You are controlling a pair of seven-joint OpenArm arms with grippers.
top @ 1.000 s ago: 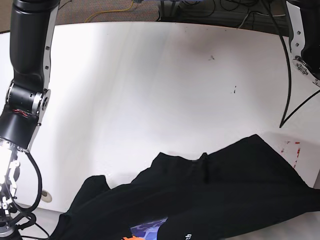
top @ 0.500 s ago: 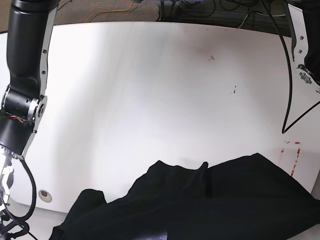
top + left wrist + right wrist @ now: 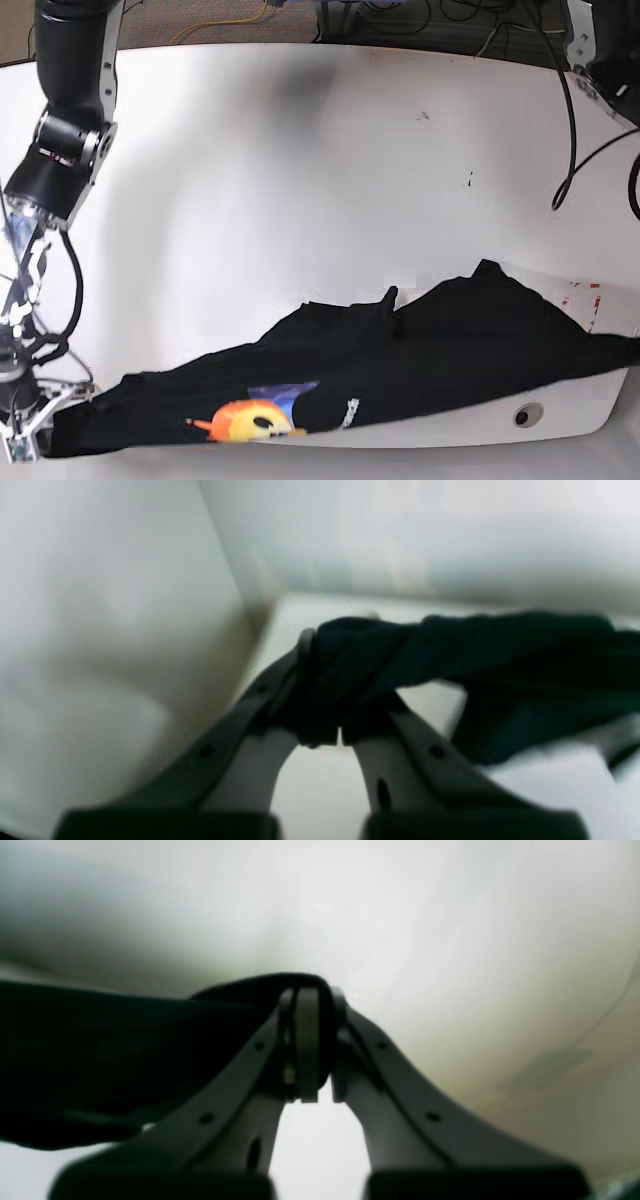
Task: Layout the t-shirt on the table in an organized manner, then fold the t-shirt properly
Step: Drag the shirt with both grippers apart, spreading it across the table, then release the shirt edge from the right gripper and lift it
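Tension is the key now: left gripper [image 3: 340,730] and right gripper [image 3: 312,1080] each pinch the t-shirt [image 3: 420,350], so lower evenly onto the table [image 3: 300,180].

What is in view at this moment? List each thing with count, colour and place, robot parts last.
t-shirt: one, black with an orange face graphic and a purple patch, stretched along the near edge of the table, pinched at both ends.
table: one, glossy white, fills most of the base view; one round hole near its near right corner, red marking by its right edge, few dark specks.
cables: several, dark, hanging at the far right; a yellow one lies on the floor beyond the table.
left gripper: one, grey, shut on a bunched fold of the t-shirt.
right gripper: one, grey, shut on the t-shirt's edge.
arms: two, black, at the base view's left and right edges.
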